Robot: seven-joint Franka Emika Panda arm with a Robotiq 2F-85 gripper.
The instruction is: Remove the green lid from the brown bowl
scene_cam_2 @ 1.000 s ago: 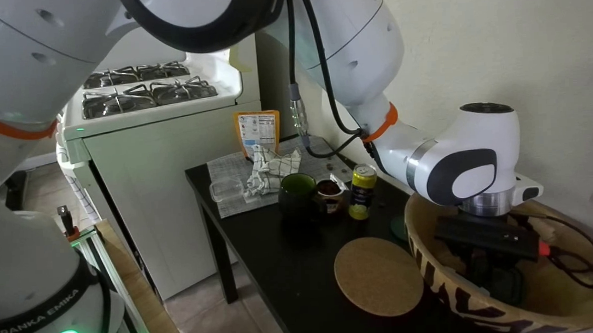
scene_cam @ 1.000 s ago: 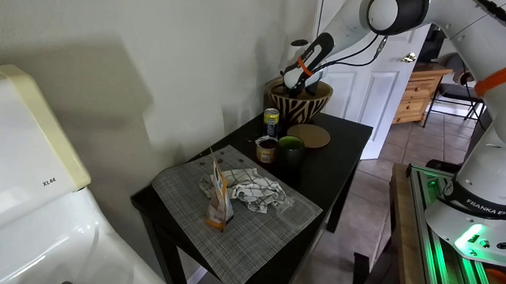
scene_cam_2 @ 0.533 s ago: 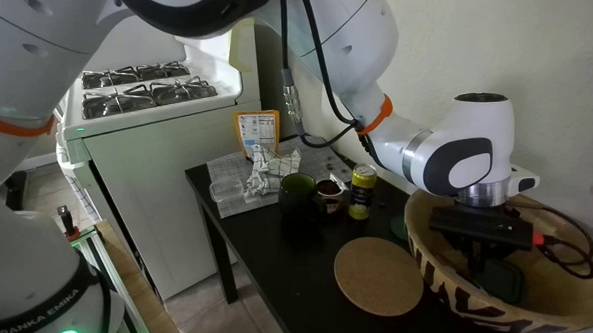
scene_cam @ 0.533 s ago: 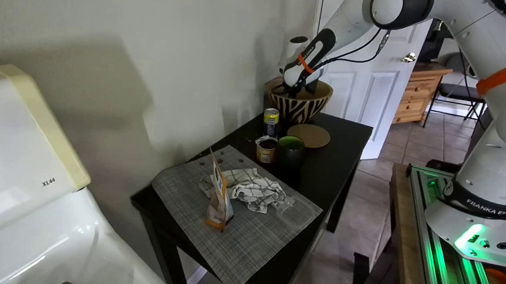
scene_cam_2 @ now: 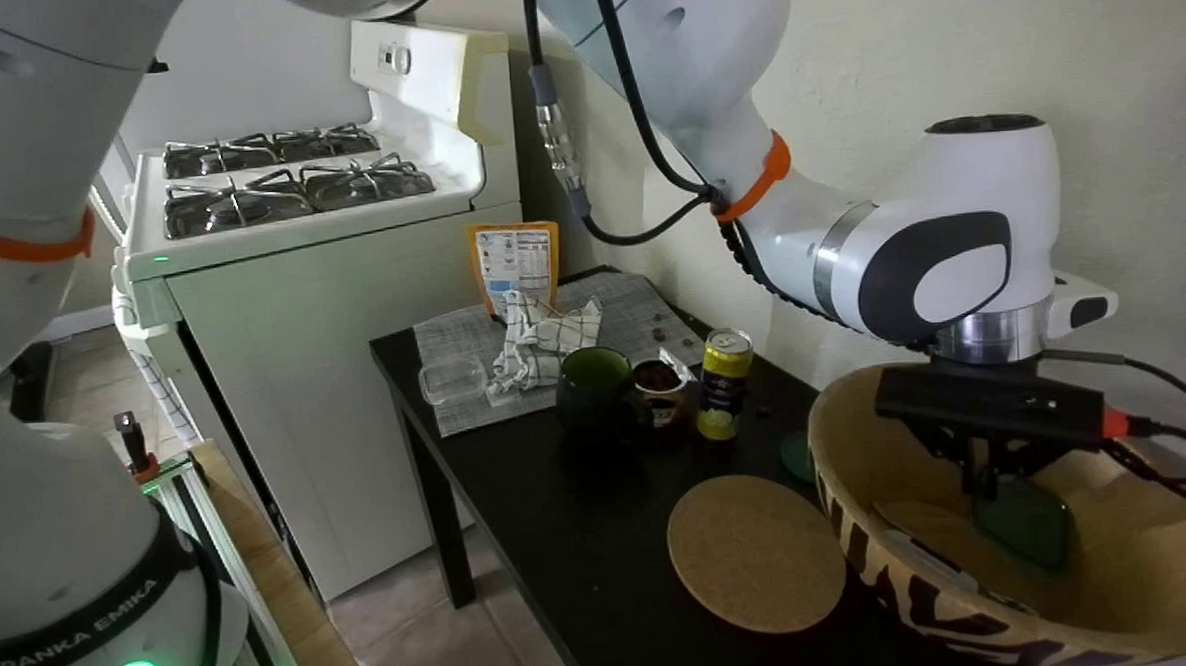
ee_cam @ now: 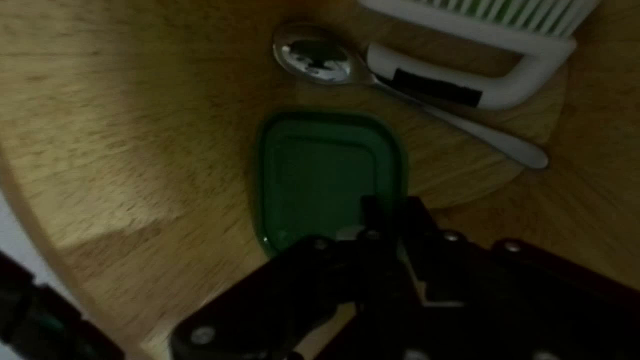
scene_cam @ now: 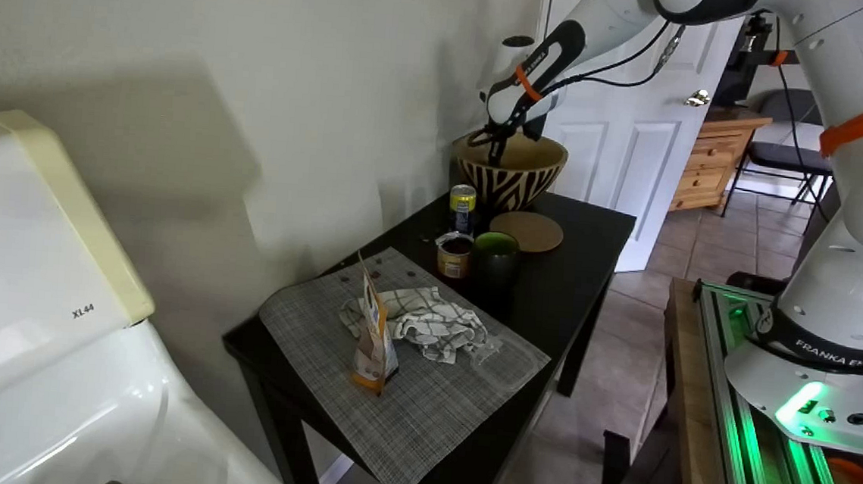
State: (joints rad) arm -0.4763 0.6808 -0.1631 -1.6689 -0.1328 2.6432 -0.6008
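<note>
While hanging over the floor of the brown bowl, clamps the green lid by one edge in the gripper, jutting past the fingertips: squarish, round-cornered, ridged near its border.

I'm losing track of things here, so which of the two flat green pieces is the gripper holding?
The squarish green lid, its edge held by the gripper. The other piece lies on the black table beside the brown bowl, which partly hides it.
</note>
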